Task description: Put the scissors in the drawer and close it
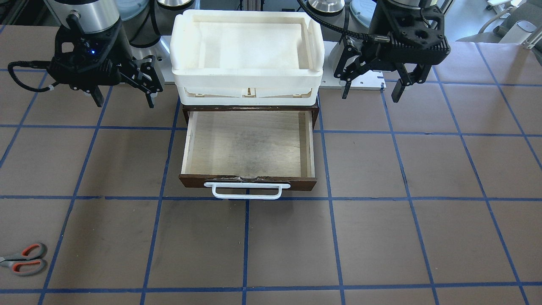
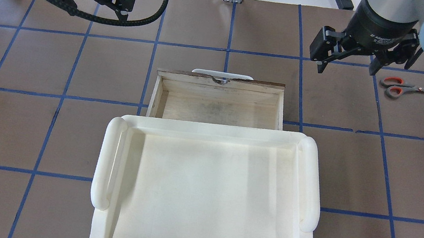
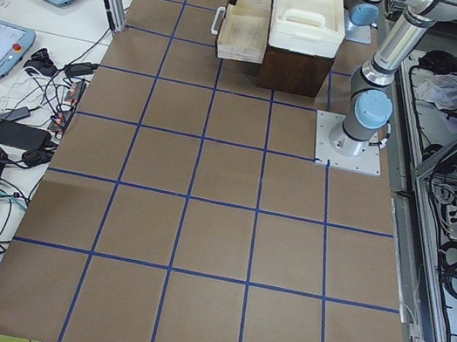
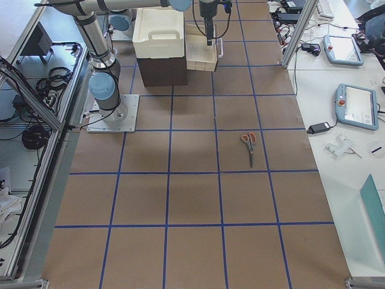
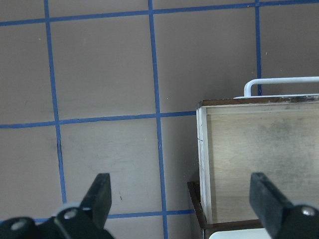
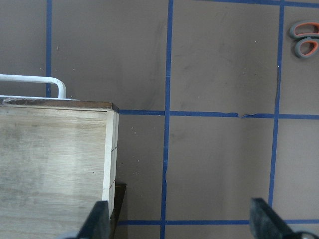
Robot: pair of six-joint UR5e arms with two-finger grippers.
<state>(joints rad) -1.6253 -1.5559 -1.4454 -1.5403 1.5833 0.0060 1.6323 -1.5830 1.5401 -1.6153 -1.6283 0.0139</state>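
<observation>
Scissors [image 2: 406,88] are in neither grip yet. The right fingers [image 6: 263,215] and the left fingers [image 5: 99,199] are both spread wide and hold nothing. Each pair points down and hangs above the tabletop [image 1: 381,237], one on either side of the drawer [image 1: 250,144]. This looks like a ready pose that keeps both arms clear of the opening. The right wrist view takes in the drawer's corner at its left and the grey, orange-lined handles at its top right. The right fingers therefore look the better placed for the pickup. From them the scissors lie near, out to the robot's right and a little farther across the tabletop, well apart from the drawer. They lie flat with the blades shut, the handles toward the drawer side and the tips pointing away from it. A grasp from above across the handles or the pivot seems the natural choice. The drawer stands pulled out and bare inside, so the scissors can probably be dropped straight in. Its white handle [image 1: 247,190] faces away from the robot. Closing it would likely mean a push on the dark front, back toward the brown cabinet [image 4: 161,71]. A white tray [image 1: 247,76] sits on top of that cabinet and overhangs the drawer's back edge, so the drop should land toward the handle end.
</observation>
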